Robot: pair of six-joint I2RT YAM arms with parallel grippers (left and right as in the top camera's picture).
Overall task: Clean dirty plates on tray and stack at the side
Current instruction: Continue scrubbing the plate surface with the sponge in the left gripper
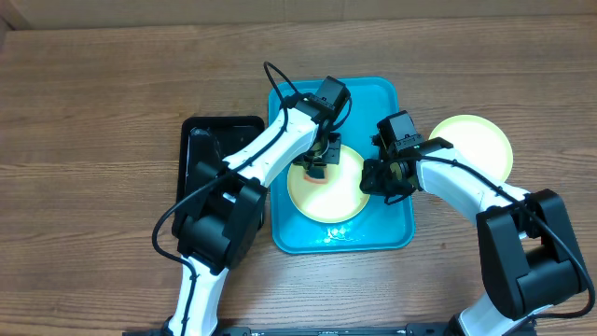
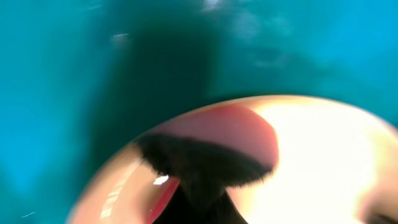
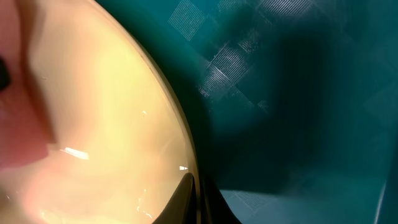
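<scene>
Wooden bench | left end effector gripped dark scrubber on smeared plate in tray | right end effector clamped its rim

No readable text, label or number shows anywhere.

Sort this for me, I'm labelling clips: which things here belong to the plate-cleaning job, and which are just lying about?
Job: smeared plate, turquoise tray, clean plate beside the tray, dark scrubber in the left gripper, right gripper pinching the smeared plate's rim.
Lying about: black tray.
</scene>
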